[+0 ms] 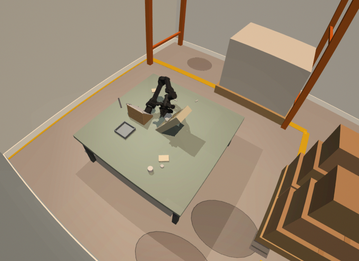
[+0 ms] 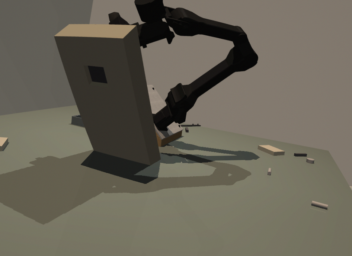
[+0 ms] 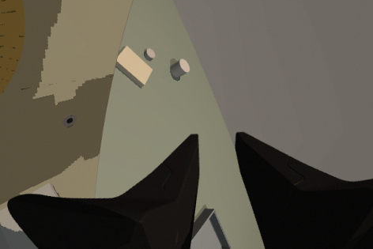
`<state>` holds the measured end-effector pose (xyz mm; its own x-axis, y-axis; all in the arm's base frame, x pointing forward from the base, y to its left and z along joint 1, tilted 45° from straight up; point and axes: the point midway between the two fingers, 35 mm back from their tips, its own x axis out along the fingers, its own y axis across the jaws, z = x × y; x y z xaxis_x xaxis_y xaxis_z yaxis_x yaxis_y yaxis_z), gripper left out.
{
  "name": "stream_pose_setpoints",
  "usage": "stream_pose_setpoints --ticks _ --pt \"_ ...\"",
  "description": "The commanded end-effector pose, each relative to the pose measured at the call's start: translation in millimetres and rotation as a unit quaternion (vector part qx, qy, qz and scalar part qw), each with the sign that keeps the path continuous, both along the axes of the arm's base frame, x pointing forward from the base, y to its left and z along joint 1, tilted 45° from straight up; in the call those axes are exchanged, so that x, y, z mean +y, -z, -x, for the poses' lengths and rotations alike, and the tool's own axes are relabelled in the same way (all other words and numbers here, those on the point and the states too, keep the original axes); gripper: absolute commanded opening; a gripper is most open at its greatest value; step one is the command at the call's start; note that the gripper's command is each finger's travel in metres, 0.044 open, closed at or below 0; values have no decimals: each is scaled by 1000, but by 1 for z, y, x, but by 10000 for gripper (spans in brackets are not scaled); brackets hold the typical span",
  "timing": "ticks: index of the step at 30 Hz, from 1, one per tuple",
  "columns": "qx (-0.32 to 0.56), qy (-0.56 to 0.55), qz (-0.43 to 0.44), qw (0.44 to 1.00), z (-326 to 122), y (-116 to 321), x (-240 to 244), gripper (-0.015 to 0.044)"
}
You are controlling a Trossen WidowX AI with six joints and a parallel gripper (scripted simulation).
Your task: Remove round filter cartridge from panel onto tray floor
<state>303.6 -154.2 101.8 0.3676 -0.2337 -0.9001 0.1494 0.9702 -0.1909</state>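
The beige service panel (image 1: 170,123) (image 2: 108,105) (image 3: 79,40) leans on the table, its back with a square hole toward the exterior camera. At the left edge of the wrist view, a round orange-brown surface (image 3: 9,28), cut off by the frame, appears to be the cartridge's face in the panel; its slots are not visible. My gripper (image 3: 216,141) is partly open, with a narrow gap and nothing between the fingers. It is above the table beside the panel's front; the panel partly hides it in the exterior view. The grey tray (image 1: 119,134) (image 2: 76,120) (image 3: 220,228) shows nothing inside in the top view.
A brown box-like stand (image 1: 134,114) (image 2: 171,138) is between the panel and the tray, close to the arm's base. A cream block (image 1: 163,158) (image 3: 134,66) and two round pieces, one larger (image 1: 150,168) (image 3: 181,68), lie beyond the panel. Small rods and blocks lie around the arm.
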Motion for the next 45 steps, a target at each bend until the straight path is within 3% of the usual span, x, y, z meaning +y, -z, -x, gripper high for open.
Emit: stream_pose_setpoints --ticks 1,5,8,45 --pt "-110 -52 -269 956 -2 -16 32 92" --pt "-209 -71 -408 886 0 -52 41 92" --pt "-250 -76 -452 853 2 -69 40 92" --pt "-248 -77 -451 854 -23 -54 57 92"
